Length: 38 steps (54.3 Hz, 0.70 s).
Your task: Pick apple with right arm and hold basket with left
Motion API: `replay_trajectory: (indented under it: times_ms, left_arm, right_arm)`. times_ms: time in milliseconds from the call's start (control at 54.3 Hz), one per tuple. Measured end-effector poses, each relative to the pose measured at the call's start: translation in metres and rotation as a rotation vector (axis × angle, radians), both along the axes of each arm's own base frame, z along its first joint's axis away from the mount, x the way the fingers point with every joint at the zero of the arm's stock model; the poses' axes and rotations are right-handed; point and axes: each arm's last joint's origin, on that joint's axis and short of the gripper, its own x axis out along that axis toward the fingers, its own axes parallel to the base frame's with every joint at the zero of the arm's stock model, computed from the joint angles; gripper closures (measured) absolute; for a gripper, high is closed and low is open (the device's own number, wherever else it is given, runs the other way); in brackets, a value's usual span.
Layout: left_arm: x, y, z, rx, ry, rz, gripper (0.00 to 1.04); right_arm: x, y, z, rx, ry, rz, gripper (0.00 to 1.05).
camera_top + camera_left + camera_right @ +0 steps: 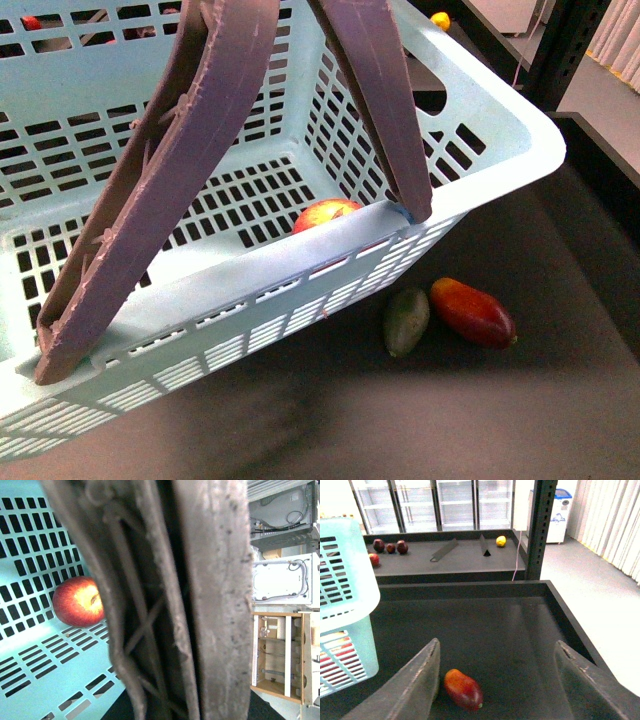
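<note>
Apple (pixel 325 214) lies inside basket (pixel 480 110), by its near wall. Handles (pixel 180 150) stand raised together and the basket is tilted, suggesting a lift. Left tool is hidden, so its grip cannot be told. Right tool (pixel 497 643) is spread and empty over surface (pixel 485 615), above mango (pixel 463 689).

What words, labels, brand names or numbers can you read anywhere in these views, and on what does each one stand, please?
No text can be read in any view.
Blue mark on the white cabinet near the curtains: too small and blurred to read.
The basket, apple and mango: no lettering or sticker shows.
</note>
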Motion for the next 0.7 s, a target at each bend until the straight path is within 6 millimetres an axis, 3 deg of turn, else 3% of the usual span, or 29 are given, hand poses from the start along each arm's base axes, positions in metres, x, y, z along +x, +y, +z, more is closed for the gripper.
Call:
replay_trajectory:
  times_ms: [129,350,423,534,700]
  left_arm:
    - [0.0,0.0,0.0,0.0,0.0,0.0,0.89]
    - [0.0,0.0,0.0,0.012,-0.011,0.006,0.89]
    - [0.002,-0.005,0.0,0.184,-0.179,0.098,0.89]
    - [0.006,-0.001,0.002,0.374,-0.298,0.127,0.89]
    - [0.024,0.015,0.002,0.4,-0.29,0.194,0.89]
  right_arm:
    - [0.0,0.0,0.0,0.001,0.0,0.0,0.07]
    - [0.0,0.0,0.0,0.0,0.0,0.0,0.09]
    - [0.0,0.0,0.0,0.0,0.0,0.001,0.09]
    - [0.0,0.0,0.0,0.0,0.0,0.0,0.09]
    - [0.0,0.0,0.0,0.0,-0.001,0.0,0.09]
